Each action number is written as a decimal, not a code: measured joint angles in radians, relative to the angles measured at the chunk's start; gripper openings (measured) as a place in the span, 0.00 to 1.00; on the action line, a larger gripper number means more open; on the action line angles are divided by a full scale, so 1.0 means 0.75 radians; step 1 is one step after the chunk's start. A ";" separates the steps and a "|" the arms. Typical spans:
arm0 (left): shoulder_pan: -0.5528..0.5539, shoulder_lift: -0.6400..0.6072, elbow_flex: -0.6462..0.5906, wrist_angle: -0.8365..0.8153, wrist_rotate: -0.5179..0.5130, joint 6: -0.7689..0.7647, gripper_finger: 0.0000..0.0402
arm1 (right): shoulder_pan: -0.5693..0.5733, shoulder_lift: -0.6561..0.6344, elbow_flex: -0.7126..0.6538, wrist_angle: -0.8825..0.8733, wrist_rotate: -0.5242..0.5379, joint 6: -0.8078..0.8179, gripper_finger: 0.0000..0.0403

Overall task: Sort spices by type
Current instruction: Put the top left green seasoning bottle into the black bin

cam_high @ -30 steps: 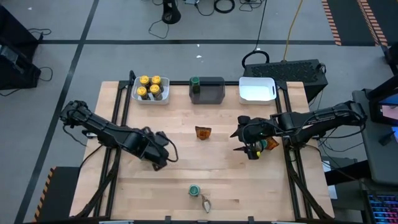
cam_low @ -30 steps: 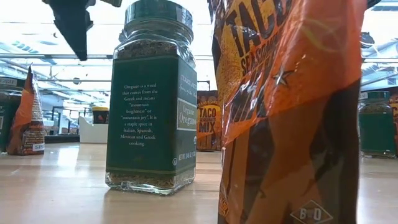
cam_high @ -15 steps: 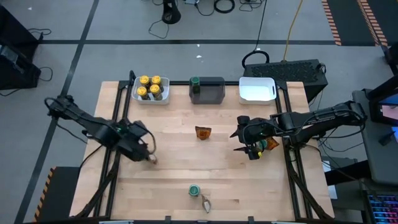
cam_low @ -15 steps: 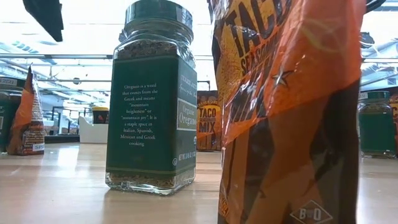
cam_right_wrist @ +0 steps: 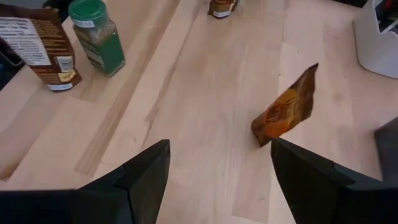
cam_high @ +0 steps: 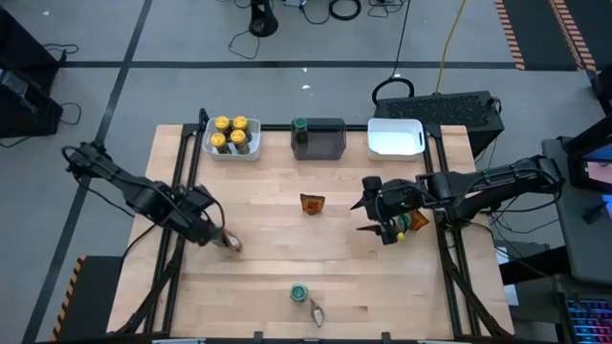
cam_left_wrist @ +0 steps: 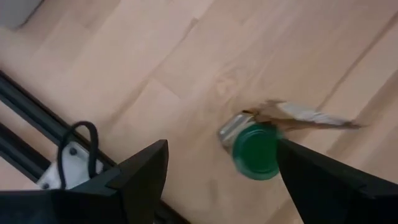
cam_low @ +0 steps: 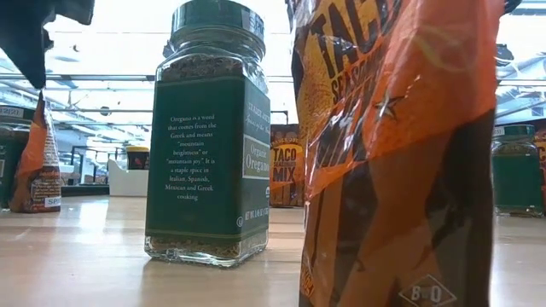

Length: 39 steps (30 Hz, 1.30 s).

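Spices remain: green-lidded jar at frame centre lies between my left pincer's part-open, empty fingers; next, descend and close.

We see four yellow-lidded jars upright at upper left, one green-lidded jar low centre beside what looks like a packet, another packet mid-frame.

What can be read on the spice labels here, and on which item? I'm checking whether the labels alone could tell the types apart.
"Oregano", plus "Oregano is a word that comes from the Greek and means 'mountain brightness' or 'mountain joy'. It is a staple spice in Italian, Spanish, Mexican and Greek cooking": green-lidded jar.
"TACO SEASON...": near orange packet.
"TACO ... MIX": far packet.
Too blurred: brown packet in the right wrist view.
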 joint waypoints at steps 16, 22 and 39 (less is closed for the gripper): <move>0.000 0.006 -0.145 0.119 0.165 0.192 0.74 | -0.091 0.000 -0.001 0.029 0.000 -0.049 0.65; 0.000 0.006 -0.145 0.159 0.205 0.193 0.74 | -0.100 0.000 -0.001 0.036 -0.002 -0.056 0.65; 0.000 0.006 -0.145 0.193 0.170 0.394 0.74 | -0.100 0.001 -0.066 0.068 -0.005 -0.060 0.65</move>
